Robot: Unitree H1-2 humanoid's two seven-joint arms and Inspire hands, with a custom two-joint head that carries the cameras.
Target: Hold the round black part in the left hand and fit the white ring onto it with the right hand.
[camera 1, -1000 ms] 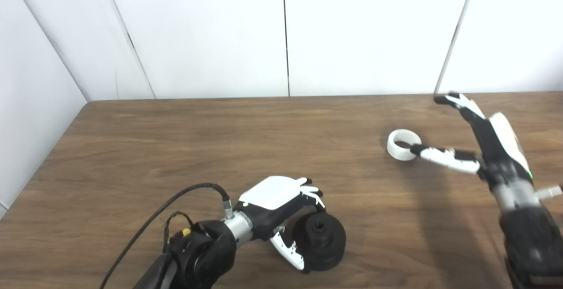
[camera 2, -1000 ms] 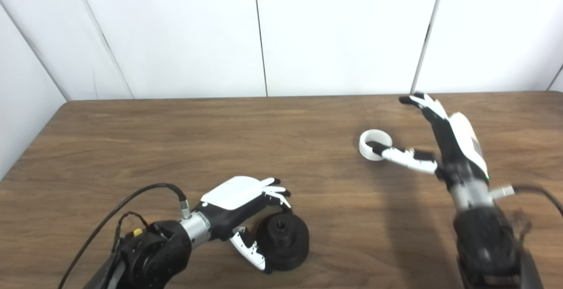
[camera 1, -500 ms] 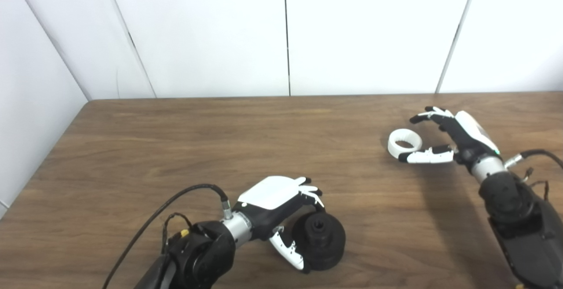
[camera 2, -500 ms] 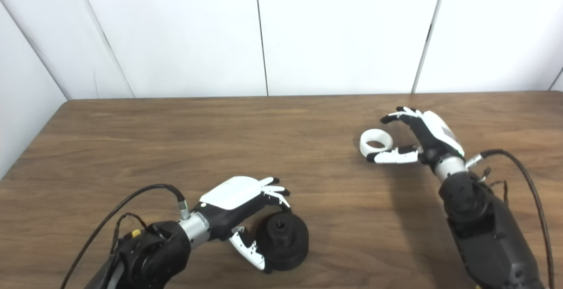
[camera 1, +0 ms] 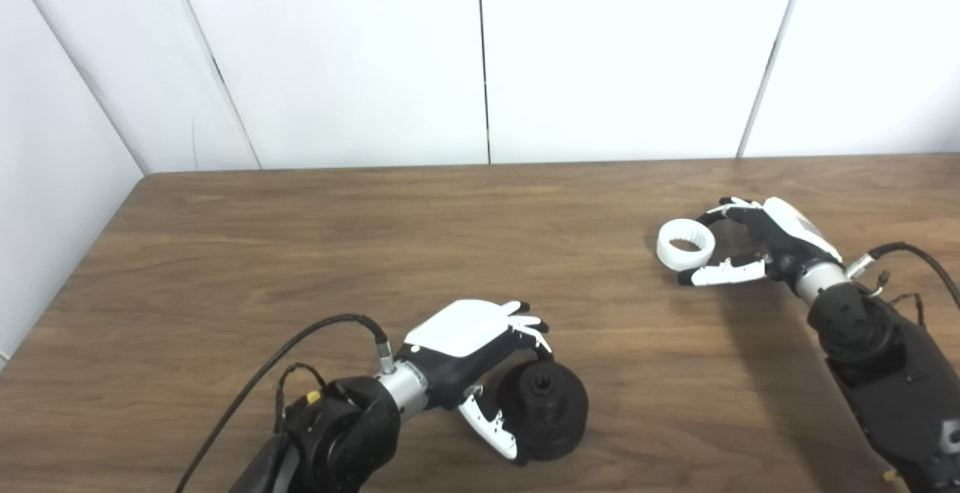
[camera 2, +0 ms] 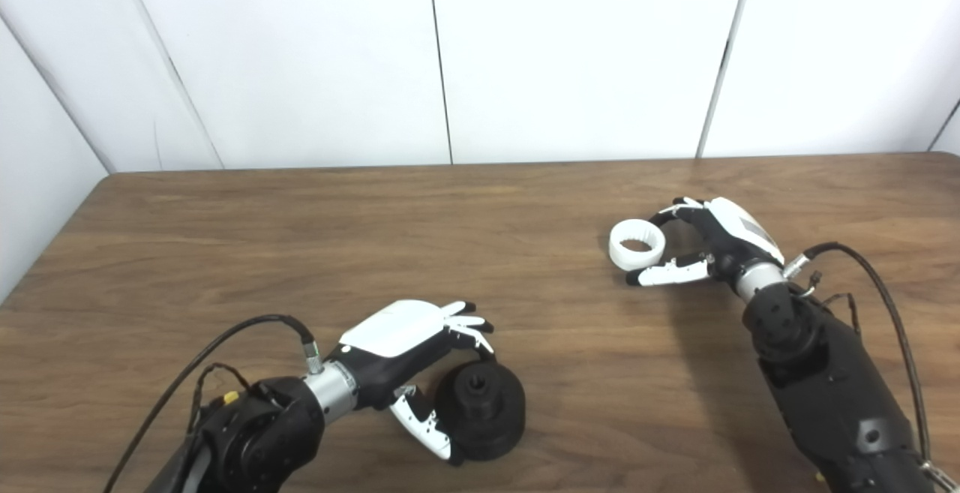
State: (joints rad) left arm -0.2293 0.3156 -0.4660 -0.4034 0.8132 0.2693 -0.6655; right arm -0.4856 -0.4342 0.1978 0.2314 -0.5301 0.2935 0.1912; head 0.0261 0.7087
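The round black part (camera 1: pixel 546 418) stands on the table near the front edge, its hub with a centre hole facing up. My left hand (camera 1: pixel 480 350) curls around its left side, fingers on its top rim and thumb at its front. The white ring (camera 1: pixel 685 244) lies flat on the table at the right. My right hand (camera 1: pixel 750 241) is low beside the ring's right side, open, with fingers (camera 1: pixel 716 212) arching behind the ring and the thumb (camera 1: pixel 720 273) just in front of it. It also shows in the right eye view (camera 2: pixel 705 245).
The wooden table (camera 1: pixel 375 238) ends at white wall panels behind and to the left. A black cable (camera 1: pixel 300 343) loops over the left wrist, and another cable (camera 1: pixel 915 260) runs off the right wrist.
My right hand has dropped from raised above the table to table height and its fingers have curled in around the ring. The left hand and black part have not moved.
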